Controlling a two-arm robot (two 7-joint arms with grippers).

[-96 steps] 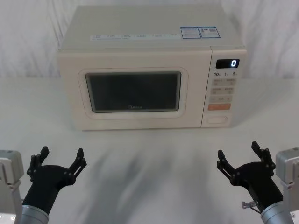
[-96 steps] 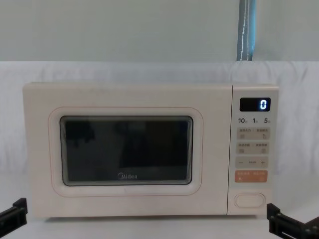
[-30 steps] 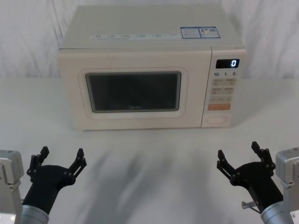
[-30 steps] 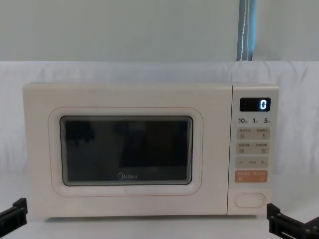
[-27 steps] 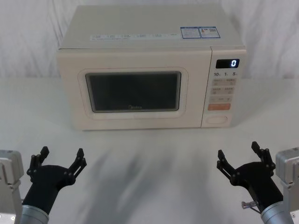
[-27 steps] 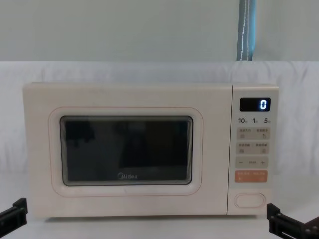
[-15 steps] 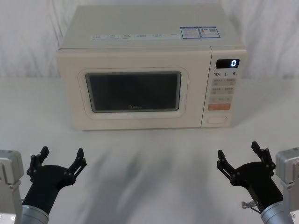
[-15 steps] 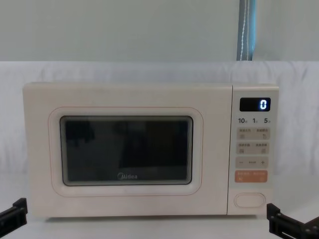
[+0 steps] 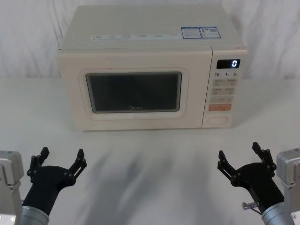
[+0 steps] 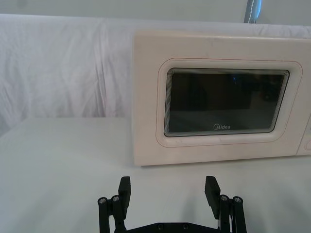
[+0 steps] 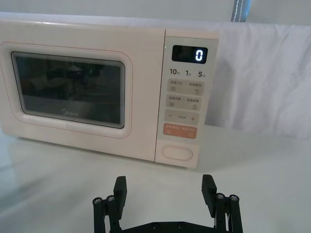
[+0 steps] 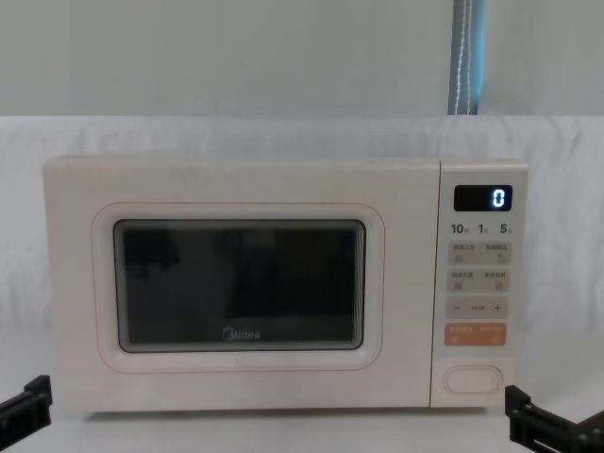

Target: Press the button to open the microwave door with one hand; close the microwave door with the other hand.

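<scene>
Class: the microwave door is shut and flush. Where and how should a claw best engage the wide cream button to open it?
Don't grip it: the button sits nearly flush at the bottom of the control panel, below the orange key. Press its centre straight on from the front. The right claw, open, is probably best, being on that side.

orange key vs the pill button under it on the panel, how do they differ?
Colour: the orange key is orange; the button is cream like the panel. Shape: the orange key is rectangular; the button is pill-shaped with a rounded outline. Marking: the orange key carries small print, the button is blank. Both sit at the bottom of the control panel, right of the shut microwave door, with neither end effector touching them.
</scene>
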